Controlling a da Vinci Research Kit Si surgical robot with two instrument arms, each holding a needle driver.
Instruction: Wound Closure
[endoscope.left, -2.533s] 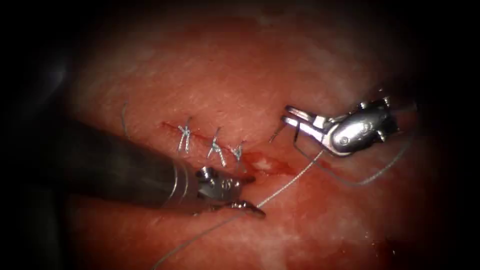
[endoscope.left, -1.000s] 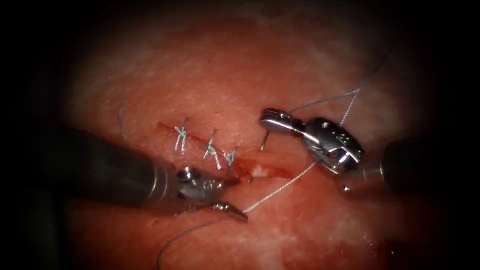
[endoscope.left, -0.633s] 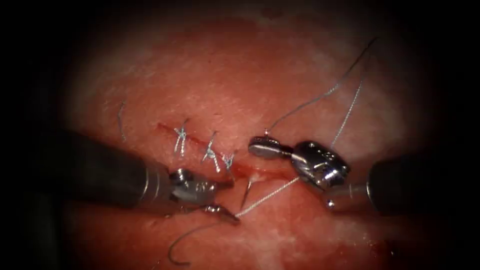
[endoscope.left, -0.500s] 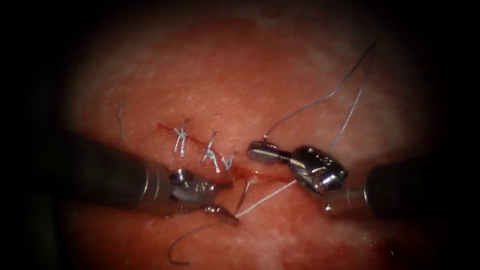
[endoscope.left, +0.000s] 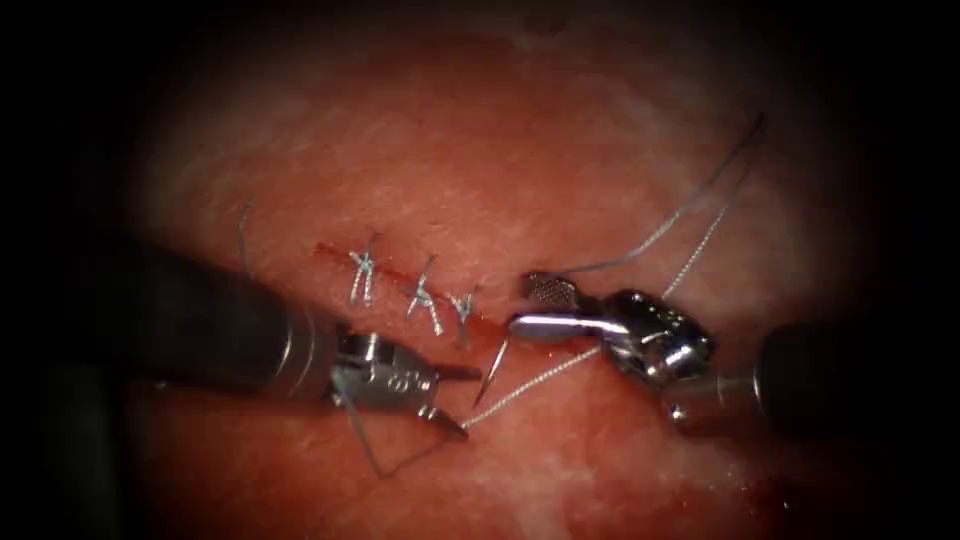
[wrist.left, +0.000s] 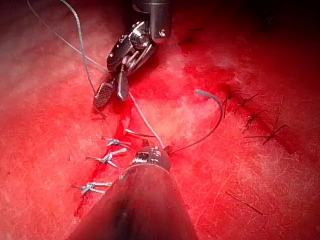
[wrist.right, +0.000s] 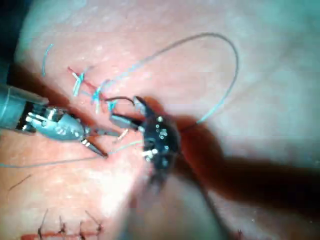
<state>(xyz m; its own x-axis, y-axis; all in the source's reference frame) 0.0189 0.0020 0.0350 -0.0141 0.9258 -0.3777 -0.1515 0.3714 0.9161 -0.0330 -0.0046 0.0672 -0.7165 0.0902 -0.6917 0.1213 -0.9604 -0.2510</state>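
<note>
Both pincers gape: the right pincer (endoscope.left: 535, 308) has just released the needle (endoscope.left: 492, 372), now lodged in the tissue (endoscope.left: 480, 160); the left pincer (endoscope.left: 455, 398) touches thread (endoscope.left: 530, 382)

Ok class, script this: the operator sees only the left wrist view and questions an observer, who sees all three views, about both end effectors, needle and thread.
Operator: Am I gripping anything?
Observer: No. Endoscope view: the left end effector is open; thread only touches its lower jaw.
Operator: And the needle?
Observer: The needle stands right of the third stitch, seemingly lodged in the tissue, beside the open, empty right end effector.
Operator: Where does the thread run?
Observer: Right wrist view: it sweeps one wide loop across the tissue.
</note>
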